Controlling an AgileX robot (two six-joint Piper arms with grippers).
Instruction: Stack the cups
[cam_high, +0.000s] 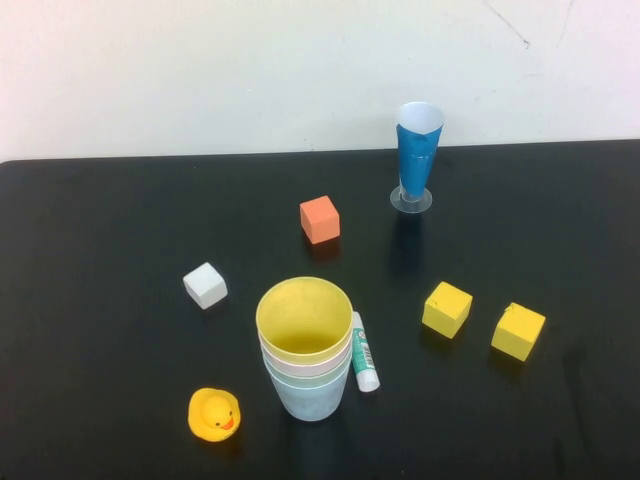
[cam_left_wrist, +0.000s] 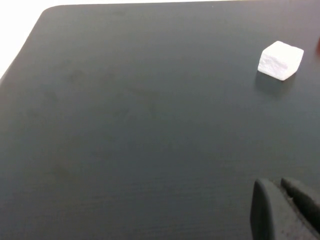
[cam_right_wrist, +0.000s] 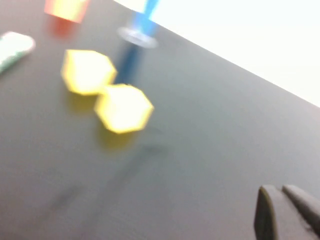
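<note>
Lab-style test bench, bare black table (cam_high: 100, 220), plain white wall (cam_high: 200, 70)

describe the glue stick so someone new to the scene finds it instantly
Find the nested stack of cups, yellow on top, near the front centre of the black table. The glue stick lies flat against the stack's right side. It is the only small white tube, with a green label. Left gripper and right gripper are nowhere near it.
</note>
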